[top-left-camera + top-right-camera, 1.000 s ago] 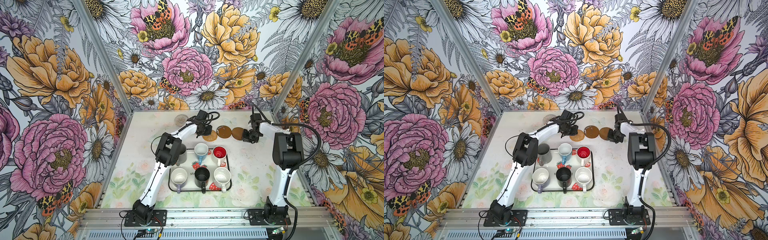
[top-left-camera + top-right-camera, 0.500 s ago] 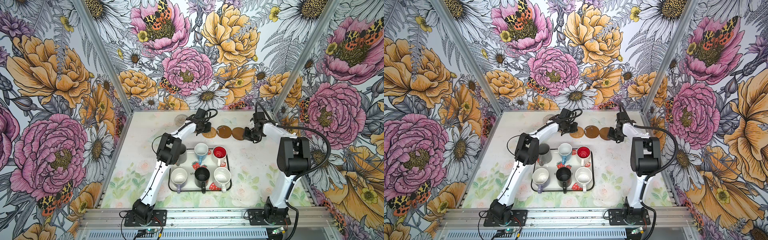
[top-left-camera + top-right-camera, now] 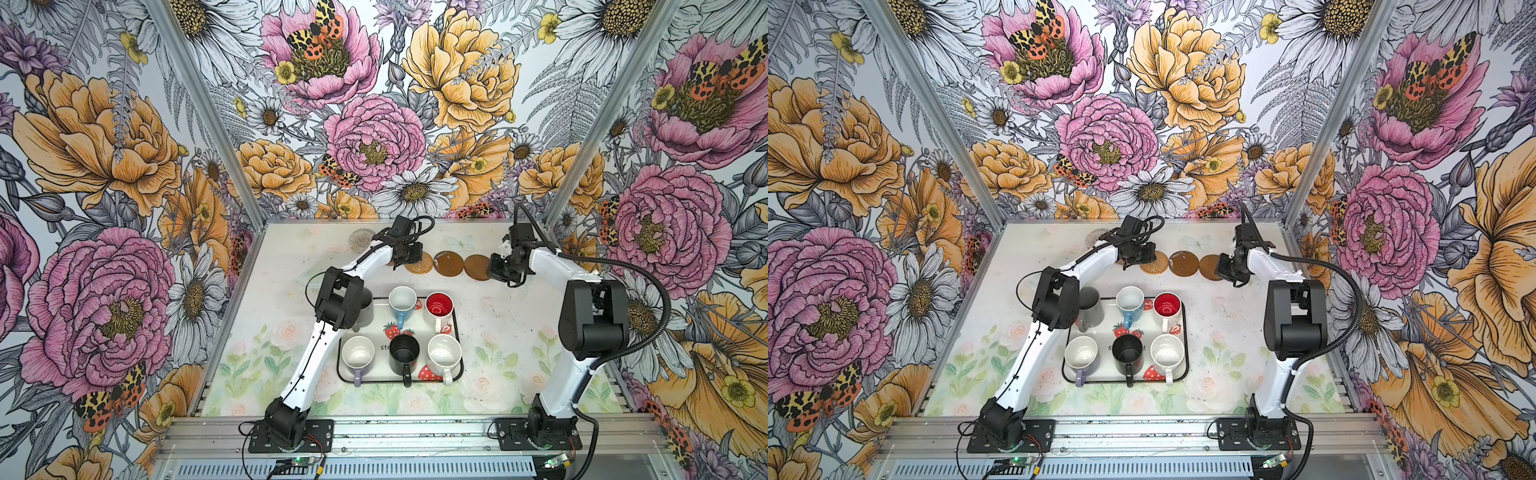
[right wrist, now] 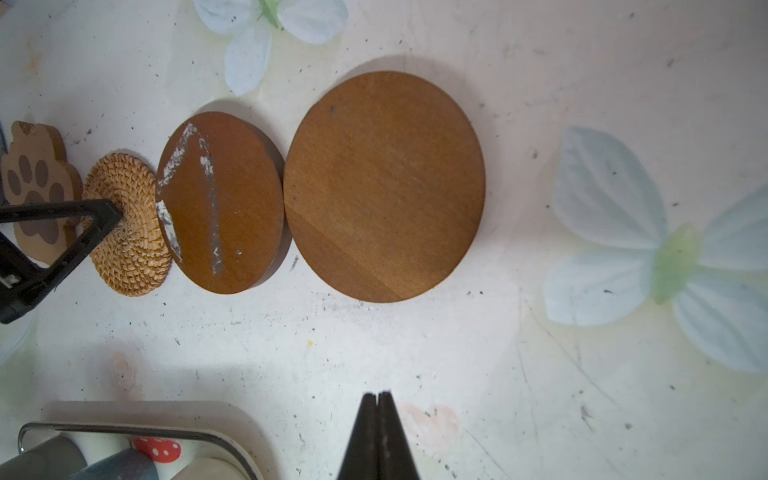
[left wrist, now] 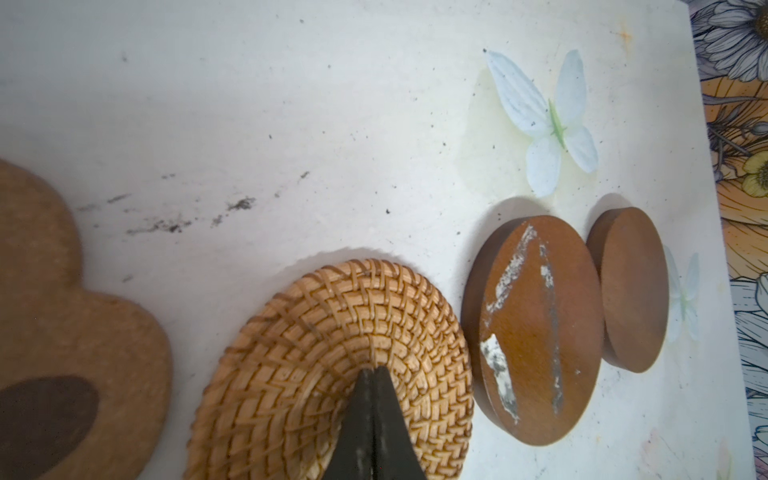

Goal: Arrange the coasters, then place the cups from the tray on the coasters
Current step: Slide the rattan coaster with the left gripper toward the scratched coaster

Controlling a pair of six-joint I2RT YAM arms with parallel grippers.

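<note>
Swinging its elbow out and away from the white strawberry-printed tray [image 3: 420, 326] over the last second, the right arm has changed posture, though the right jaws have hardly travelled. They are pressed fully together and hold nothing, poised over bare tabletop [image 3: 519, 332] between the tray and the plain dark brown round coaster [image 4: 384, 187]. The left jaws, likewise pinched together and empty, have kept their tip on the middle of the woven rattan round coaster [image 5: 332, 324], seemingly pinning or nudging it.

Beyond the tray's far edge the row reads as before: tan paw-shaped coaster with brown pads [image 4: 35, 183], rattan, a scuffed dark brown round coaster [image 4: 220, 203], then the plain one, each just beside or touching the next. A grey-white woven round coaster [image 3: 360, 239] lies farther from the tray, off that row. Arranging looks nearly finished. All six handled mugs [image 3: 404, 353] sit in the tray, none yet placed.

The tabletop is white, printed with faint roses and pale butterflies, and speckled with dark grit. Floral wallpaper panels [image 3: 374, 137] enclose it on three sides. An aluminium rail [image 3: 415, 432] on the tray's near side carries both arm bases.
</note>
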